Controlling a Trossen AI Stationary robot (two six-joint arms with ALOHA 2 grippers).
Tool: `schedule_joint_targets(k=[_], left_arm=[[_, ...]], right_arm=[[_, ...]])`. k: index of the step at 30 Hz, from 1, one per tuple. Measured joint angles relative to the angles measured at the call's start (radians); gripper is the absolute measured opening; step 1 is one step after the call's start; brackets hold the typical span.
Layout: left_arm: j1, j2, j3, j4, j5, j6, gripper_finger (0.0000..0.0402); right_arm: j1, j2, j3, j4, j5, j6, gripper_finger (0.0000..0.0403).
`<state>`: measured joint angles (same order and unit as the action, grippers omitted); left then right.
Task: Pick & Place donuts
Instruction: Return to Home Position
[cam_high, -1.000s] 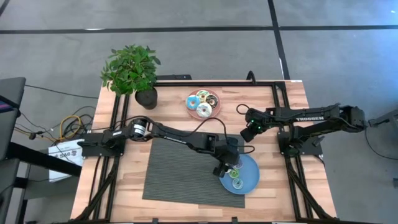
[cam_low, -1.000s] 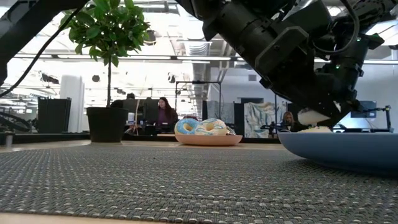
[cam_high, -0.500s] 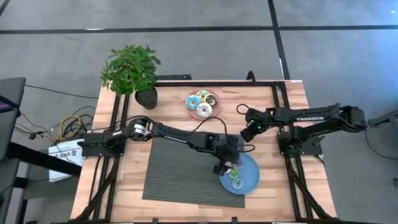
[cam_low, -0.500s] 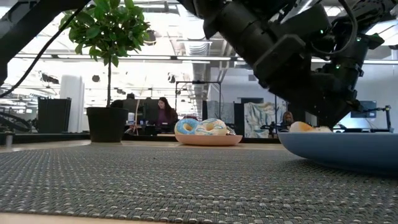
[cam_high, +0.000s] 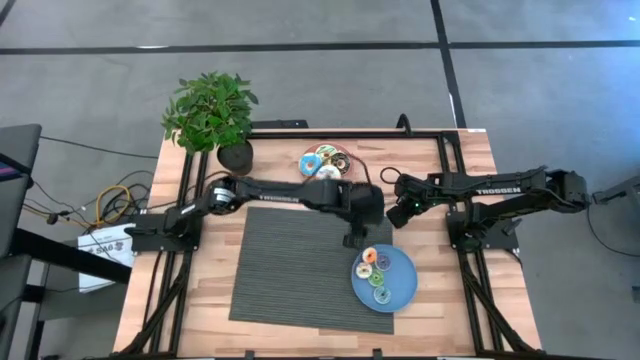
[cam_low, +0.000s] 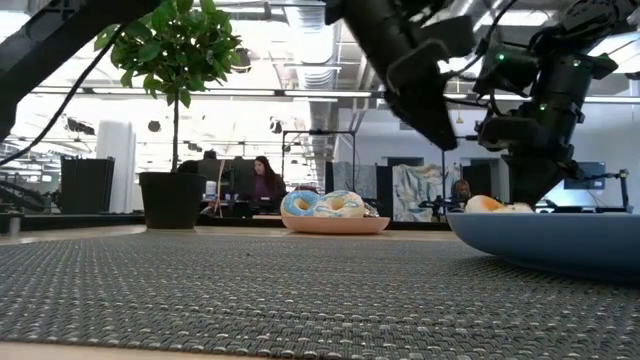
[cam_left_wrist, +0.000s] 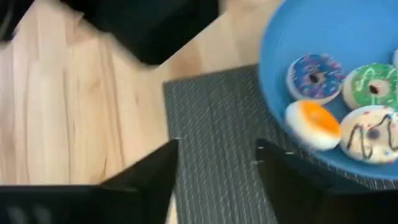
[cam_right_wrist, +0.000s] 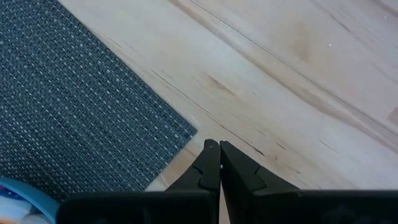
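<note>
The left gripper (cam_high: 352, 240) is held over the mat (cam_high: 290, 270), just beside the blue plate (cam_high: 405, 287), on the plate's side toward the pink plate (cam_high: 352, 172). Its fingers (cam_left_wrist: 152, 171) are spread wide. Nothing is held between them, and only mat is seen in the gap.

Several donuts (cam_high: 377, 280) are gathered on the blue plate. In the left wrist view four are made out close together: a dark blue donut (cam_left_wrist: 314, 78), a green donut (cam_left_wrist: 372, 87), an orange donut (cam_left_wrist: 313, 123) and a white donut (cam_left_wrist: 373, 134) with dark stripes. The orange one is pressed against the white one. More donuts (cam_high: 327, 178) are seen on the pink plate, well apart from the blue plate.

The right gripper (cam_right_wrist: 217, 146) is held over the bare table (cam_right_wrist: 298, 74), near a corner of the mat. Its fingers are pressed together with nothing between them.

A plant (cam_high: 210, 112) is set at a far corner of the table.
</note>
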<state>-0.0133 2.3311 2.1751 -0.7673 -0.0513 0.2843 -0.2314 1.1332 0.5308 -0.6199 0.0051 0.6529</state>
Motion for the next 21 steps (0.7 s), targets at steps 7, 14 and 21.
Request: schedule_joint_targets(k=[7,14,21], left_arm=[[0.089,-0.062,-0.001,-0.189,0.103,-0.063,0.002],[0.179,-0.222,-0.286,-0.298,0.117,-0.171,0.0002],[0.178,-0.694,-1.01,0.201,0.095,-0.416,0.0001]], right_arm=[[0.0,0.0,0.0,0.017,0.0,0.001,0.0001],[0.0,0.0,0.0,0.024,-0.004,0.001,0.0001],[0.0,0.0,0.0,0.035,-0.004,0.001,0.0001]])
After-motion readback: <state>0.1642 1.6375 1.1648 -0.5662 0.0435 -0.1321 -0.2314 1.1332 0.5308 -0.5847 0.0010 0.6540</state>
